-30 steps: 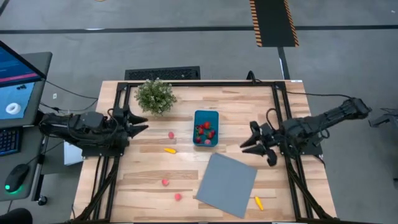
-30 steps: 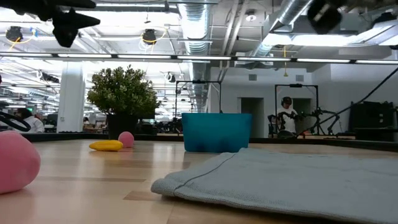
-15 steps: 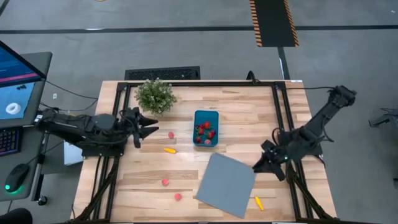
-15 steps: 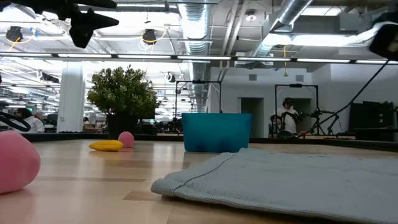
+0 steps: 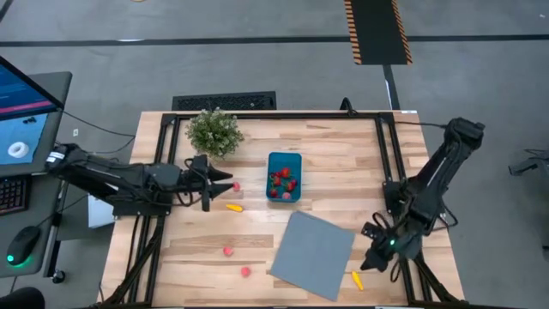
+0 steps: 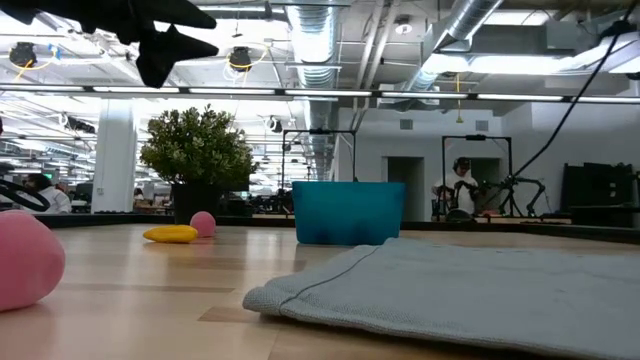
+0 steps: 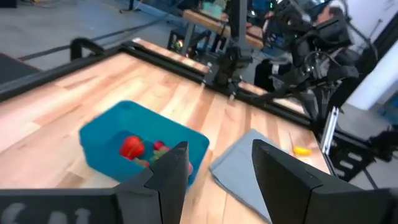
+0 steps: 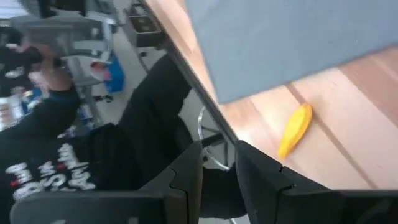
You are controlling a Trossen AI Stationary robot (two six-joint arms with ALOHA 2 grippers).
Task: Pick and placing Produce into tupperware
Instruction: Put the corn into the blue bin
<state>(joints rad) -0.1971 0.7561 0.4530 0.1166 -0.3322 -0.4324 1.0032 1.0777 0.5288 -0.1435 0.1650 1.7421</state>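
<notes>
Since a second ago my right arm has swung from mid-bench down to the near right corner, and my left has reached further out over the bench toward the tub.

So the piece I care about now is the yellow one (image 5: 356,280) lying on the bare bench just off the grey sheet (image 5: 313,254), near the front edge. In the right wrist view it (image 8: 295,130) sits just ahead of the fingers (image 8: 258,177), a bit off to one side, and its long axis runs on a slant relative to them, so I'd guess a small wrist twist is needed before closing. Right gripper (image 5: 375,257) is by far the nearer one, hovering just beside it, arm folded back hard from its base and pointing down at the corner. Fingers are a little way apart with nothing between them.

Tub (image 5: 284,176) is mid-bench with a few red pieces already in it. Left gripper (image 5: 225,182) hangs level near the tub's left side, close to a pink piece (image 5: 236,185) and another yellow piece (image 5: 233,207), fingers (image 7: 168,171) apart and empty. Two more pink ones (image 5: 228,251) wait nearer the front left.
</notes>
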